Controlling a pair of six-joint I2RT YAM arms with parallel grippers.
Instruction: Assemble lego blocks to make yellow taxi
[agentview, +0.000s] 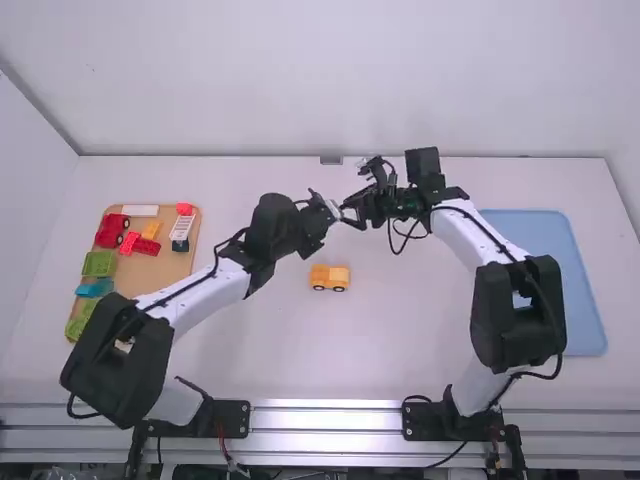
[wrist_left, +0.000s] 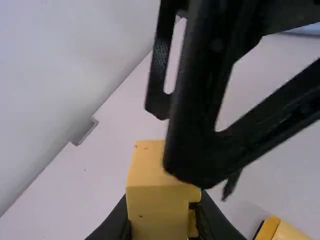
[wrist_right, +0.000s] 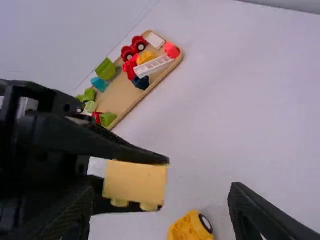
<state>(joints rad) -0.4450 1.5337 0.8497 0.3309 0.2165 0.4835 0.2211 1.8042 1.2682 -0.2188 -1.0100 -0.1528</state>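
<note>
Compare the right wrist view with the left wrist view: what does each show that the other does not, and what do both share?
Right wrist view: a wooden tray of coloured blocks, including a white ladder-like piece.
Left wrist view: a pale blue tray's edge and a small grey fitting at the edge of the white table.
Both: a yellow block held by the left gripper, the right gripper, and a yellow wheeled block.

Blue tray (agentview: 584, 310) on white table (agentview: 400, 340)
</note>
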